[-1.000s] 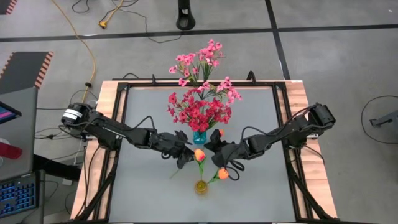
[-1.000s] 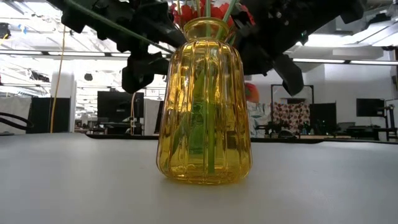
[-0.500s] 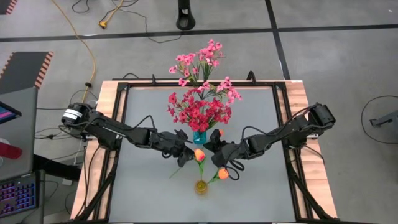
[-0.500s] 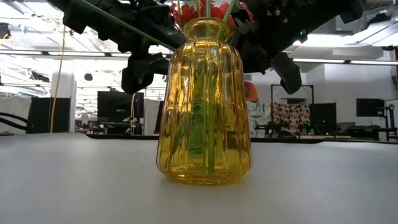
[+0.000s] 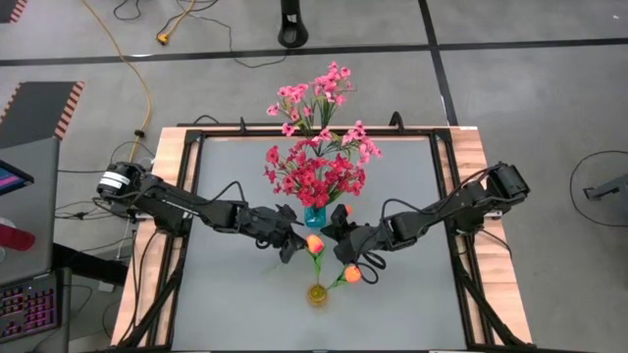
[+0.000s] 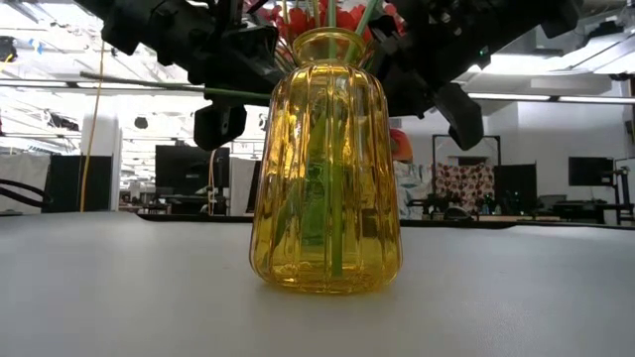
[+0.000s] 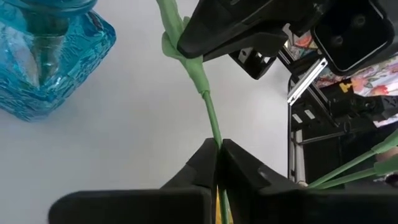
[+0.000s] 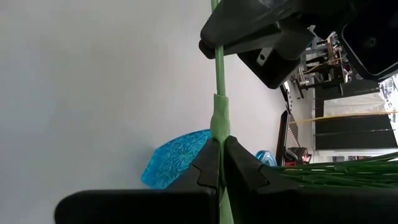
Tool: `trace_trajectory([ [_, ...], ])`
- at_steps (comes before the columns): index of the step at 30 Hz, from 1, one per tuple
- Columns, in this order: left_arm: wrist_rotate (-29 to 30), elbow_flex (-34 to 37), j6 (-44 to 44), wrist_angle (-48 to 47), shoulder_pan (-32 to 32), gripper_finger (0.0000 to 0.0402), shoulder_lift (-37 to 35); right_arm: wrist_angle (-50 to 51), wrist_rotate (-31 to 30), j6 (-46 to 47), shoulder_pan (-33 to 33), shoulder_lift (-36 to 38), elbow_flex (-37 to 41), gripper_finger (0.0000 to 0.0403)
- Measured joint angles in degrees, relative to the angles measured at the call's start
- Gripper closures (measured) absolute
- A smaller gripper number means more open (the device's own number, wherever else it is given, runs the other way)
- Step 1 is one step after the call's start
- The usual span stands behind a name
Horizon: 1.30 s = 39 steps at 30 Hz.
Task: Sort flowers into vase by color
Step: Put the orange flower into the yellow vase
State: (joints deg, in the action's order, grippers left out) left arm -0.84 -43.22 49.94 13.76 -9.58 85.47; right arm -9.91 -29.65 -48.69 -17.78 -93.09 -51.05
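Note:
An orange-budded flower is held above the table between both grippers, its bud (image 5: 340, 209) near the blue vase (image 5: 314, 217) of red sprays. My left gripper (image 5: 292, 250) is shut on its green stem toward the free end. My right gripper (image 5: 332, 231) is shut on the same stem nearer the bud. The yellow glass vase (image 5: 317, 292) stands near the front edge, with two orange buds (image 5: 314, 243) (image 5: 351, 273) standing in it by their stems. Pink sprays (image 5: 314, 98) stand at the far edge. My left gripper pinches the flower's bare green stem (image 7: 214, 132) between its two fingertips, coming from the table's left. The stem runs on from the fingertips to the other gripper and is lifted clear of the table. Its free end (image 6: 129, 79) sticks out leftward, almost level. My right gripper pinches the same stem just below a thicker wrapped joint (image 8: 219, 121), between its two fingertips, coming from the table's right. The stem is clear of the table and runs straight on to the left gripper's fingers (image 8: 249, 28).
Black frame rails (image 5: 186, 196) and wooden strips border the table on the left, right and far sides. The grey tabletop (image 5: 235, 304) lies bare to the left and right of the yellow vase. Cables and a stand lie on the floor beyond.
My left gripper has shut on the flower's stem. The stem's free end, which slanted upward to the left in the low view, has swung down to nearly level. My right gripper has kept its hold.

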Motion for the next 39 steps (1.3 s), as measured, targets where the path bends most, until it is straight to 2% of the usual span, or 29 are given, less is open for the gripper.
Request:
trace_trajectory([
  [12, -0.12, 0.00, -1.23, -0.06, 0.00, 0.0401, -0.02, -0.36, -0.04, 0.15, 0.00, 0.03, 0.00, 0.0357],
  [16, 0.07, 0.00, -1.21, -0.57, 0.00, 0.0401, -0.02, -1.16, -0.09, 0.20, 0.00, 0.03, 0.02, 0.0324],
  [21, 0.74, 0.00, -0.82, -0.90, 0.00, 0.0401, -0.02, -1.44, -0.29, 0.22, -0.23, 0.03, 0.02, 0.0259],
  [26, 3.23, 0.00, -1.19, -3.74, -0.51, 0.0401, -0.73, -1.38, -7.30, 4.07, -1.59, 0.03, 0.02, 0.0218],
  [31, 6.89, 0.02, -1.21, -9.92, -2.48, 0.0401, -3.20, 0.56, -16.83, 8.22, -3.43, 0.14, 0.02, 0.0217],
  [39, 13.39, 0.03, -0.66, -20.79, -8.21, 0.0401, -9.62, 9.56, -18.34, 17.64, -6.17, 0.21, 0.02, 0.0231],
])
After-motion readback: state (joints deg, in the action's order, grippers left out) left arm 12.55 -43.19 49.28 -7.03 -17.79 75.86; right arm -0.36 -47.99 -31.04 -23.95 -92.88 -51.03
